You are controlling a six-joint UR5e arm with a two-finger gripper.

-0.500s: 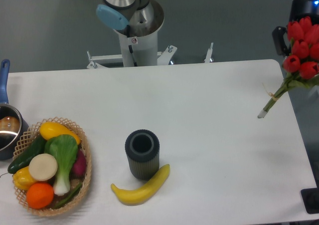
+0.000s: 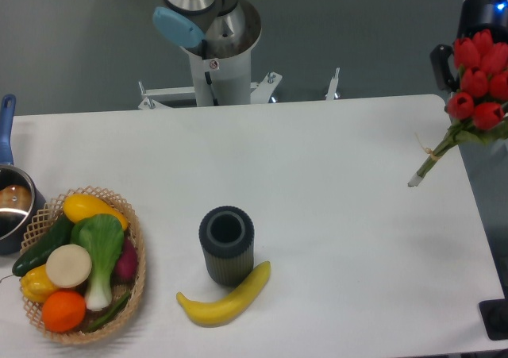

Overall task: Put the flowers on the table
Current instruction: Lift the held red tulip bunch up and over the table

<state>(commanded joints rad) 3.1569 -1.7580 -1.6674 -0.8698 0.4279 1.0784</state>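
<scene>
The flowers (image 2: pixel 479 84), red tulip buds on thin green stems tied with tan string, hang at the far right edge of the view. The stems slant down and left, and their tip (image 2: pixel 413 182) is over the right part of the white table (image 2: pixel 333 215). I cannot tell whether the tip touches the top. My gripper (image 2: pixel 475 71) comes in from the top right. Its black body (image 2: pixel 480 13) sits above the buds and one dark finger (image 2: pixel 439 64) shows beside them. The buds hide most of the jaws, which appear closed on the bunch.
A dark ribbed cylinder vase (image 2: pixel 227 244) stands front centre with a banana (image 2: pixel 226 298) lying against it. A wicker basket of vegetables (image 2: pixel 79 263) and a pot (image 2: pixel 12 207) are at the left edge. The robot base (image 2: pixel 214 48) is behind the table's far edge.
The flowers and gripper have shifted a few pixels left and slightly down. Everything else is as before.
</scene>
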